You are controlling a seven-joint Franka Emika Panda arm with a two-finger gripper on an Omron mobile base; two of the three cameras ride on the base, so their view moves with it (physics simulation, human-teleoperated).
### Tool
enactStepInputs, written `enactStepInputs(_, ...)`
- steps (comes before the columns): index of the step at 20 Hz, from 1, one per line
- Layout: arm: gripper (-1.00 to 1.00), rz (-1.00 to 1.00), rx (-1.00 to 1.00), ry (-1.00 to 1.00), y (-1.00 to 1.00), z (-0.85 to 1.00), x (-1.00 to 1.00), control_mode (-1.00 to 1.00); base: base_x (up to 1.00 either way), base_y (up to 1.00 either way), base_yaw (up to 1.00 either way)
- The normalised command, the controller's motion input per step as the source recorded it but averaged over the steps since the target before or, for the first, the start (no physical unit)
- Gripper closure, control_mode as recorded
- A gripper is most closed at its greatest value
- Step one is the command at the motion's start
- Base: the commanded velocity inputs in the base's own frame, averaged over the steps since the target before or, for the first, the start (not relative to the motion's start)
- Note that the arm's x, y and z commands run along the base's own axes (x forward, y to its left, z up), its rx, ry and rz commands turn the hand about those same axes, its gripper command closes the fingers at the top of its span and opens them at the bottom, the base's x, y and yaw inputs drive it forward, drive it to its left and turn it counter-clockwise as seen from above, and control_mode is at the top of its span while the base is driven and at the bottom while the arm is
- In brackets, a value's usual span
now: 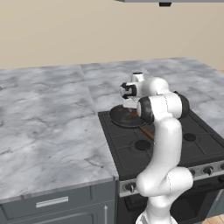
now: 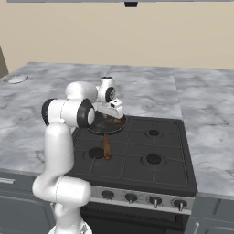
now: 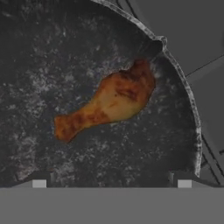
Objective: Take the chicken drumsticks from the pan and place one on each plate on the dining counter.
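**Open gripper poised over pan, one drumstick below**

Arm pose: the arm rises from the base in front of the stove, elbow bent, forearm reaching forward and the wrist turned down over the rear-left burner area. The gripper points down into the pan; in the left base view the hand sits directly above the pan, close to its rim.

Gripper state: jaws spread wide, nothing between them. In the hand view the two finger tips stand far apart at the bottom edge, both clear of the meat.

Task thing relative to hand: one chicken drumstick lies flat on the pan floor, ahead of the finger tips and roughly centred between them. Its thick end points toward the pan rim at upper right, its narrow bone end toward lower left. No contact with either finger.

Container: the pan rests on the stove, its brown wooden handle pointing toward the robot. An orange-brown patch shows at the pan just under the gripper. The marbled counter surrounds the stove.
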Motion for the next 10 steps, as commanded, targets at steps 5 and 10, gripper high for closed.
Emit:
enactStepInputs(5,-1.0,-0.4,-0.05,0.17,-0.03,-0.06,0.56,-1.0,0.0,0.0,0.0)
enactStepInputs(10,-1.0,-0.36,0.0,0.09,-0.14,-0.08,0.36,-1.0,0.0,0.0,0.0)
